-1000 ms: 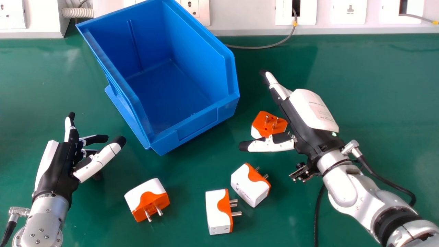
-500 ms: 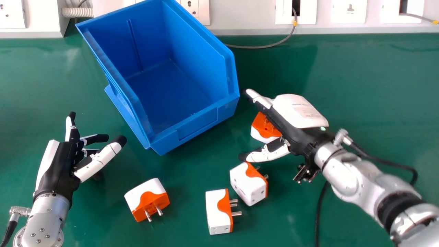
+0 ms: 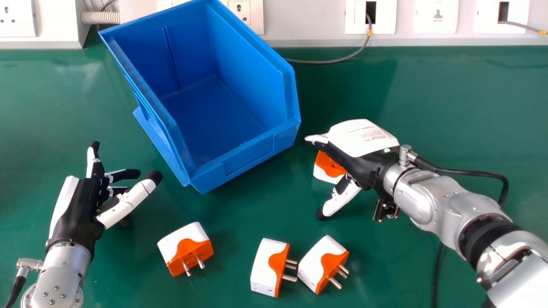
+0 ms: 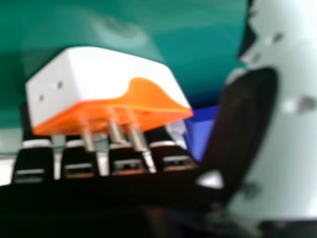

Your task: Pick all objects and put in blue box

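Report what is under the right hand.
A white and orange plug is partly under the right hand. In the head view the hand hides its pins and right part; the right hand view shows three metal pins. Whether the hand touches it is unclear.

You've got a smooth plastic box (image 3: 248, 156), smooth plastic-looking plugs (image 3: 262, 267) with shiny metal pins (image 3: 290, 278), and a smooth, glossy tabletop (image 3: 436, 98).
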`<move>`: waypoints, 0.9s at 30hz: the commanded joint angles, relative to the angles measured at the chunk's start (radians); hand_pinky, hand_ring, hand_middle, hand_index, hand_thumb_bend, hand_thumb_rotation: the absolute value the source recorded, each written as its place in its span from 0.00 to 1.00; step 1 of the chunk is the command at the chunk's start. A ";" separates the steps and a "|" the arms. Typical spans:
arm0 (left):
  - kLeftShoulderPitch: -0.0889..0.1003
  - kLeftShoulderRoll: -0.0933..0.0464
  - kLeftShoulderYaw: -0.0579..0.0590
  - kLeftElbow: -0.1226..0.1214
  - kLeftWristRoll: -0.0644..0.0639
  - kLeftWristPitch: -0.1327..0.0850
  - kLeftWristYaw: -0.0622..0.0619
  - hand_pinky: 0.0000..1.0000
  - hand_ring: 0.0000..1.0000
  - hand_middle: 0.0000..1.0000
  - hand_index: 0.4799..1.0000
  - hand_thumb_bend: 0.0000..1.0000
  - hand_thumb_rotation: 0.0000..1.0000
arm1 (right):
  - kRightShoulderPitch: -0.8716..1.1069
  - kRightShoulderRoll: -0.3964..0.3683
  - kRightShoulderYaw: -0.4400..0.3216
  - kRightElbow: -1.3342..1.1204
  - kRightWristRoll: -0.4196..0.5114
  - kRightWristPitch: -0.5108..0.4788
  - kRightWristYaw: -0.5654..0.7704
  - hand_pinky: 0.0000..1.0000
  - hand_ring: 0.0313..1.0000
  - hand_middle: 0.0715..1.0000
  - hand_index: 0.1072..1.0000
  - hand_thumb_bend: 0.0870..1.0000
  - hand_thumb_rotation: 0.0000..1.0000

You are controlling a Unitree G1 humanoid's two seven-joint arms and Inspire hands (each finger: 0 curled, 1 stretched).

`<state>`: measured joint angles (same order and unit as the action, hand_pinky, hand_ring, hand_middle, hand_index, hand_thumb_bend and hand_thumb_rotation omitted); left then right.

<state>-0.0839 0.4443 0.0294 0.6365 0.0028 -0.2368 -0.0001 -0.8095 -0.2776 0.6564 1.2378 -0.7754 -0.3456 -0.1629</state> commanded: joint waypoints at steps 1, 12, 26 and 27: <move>0.076 -0.062 -0.077 0.078 0.058 0.075 -0.062 0.55 0.65 0.78 0.69 0.77 0.54 | 0.048 -0.002 0.007 0.021 -0.006 0.004 0.021 0.64 0.71 0.79 0.74 0.64 0.06; 0.066 -0.065 -0.073 0.088 0.050 0.079 -0.065 0.55 0.65 0.78 0.69 0.77 0.54 | 0.095 -0.018 -0.022 -0.004 0.023 -0.080 -0.200 0.50 0.57 0.66 0.60 0.54 0.03; 0.061 -0.065 -0.071 0.103 0.050 0.066 -0.063 0.55 0.65 0.78 0.69 0.78 0.54 | 0.099 -0.027 -0.032 -0.029 0.023 -0.123 -0.239 0.38 0.46 0.54 0.47 0.47 0.01; 0.061 -0.065 -0.071 0.103 0.050 0.066 -0.063 0.55 0.65 0.78 0.69 0.78 0.54 | 0.100 -0.028 -0.034 -0.033 0.026 -0.128 -0.239 0.38 0.46 0.54 0.47 0.47 0.01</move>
<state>-0.0960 0.4437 0.0270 0.6605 0.0027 -0.2501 -0.0001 -0.7160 -0.2958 0.6306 1.2136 -0.7485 -0.4748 -0.3889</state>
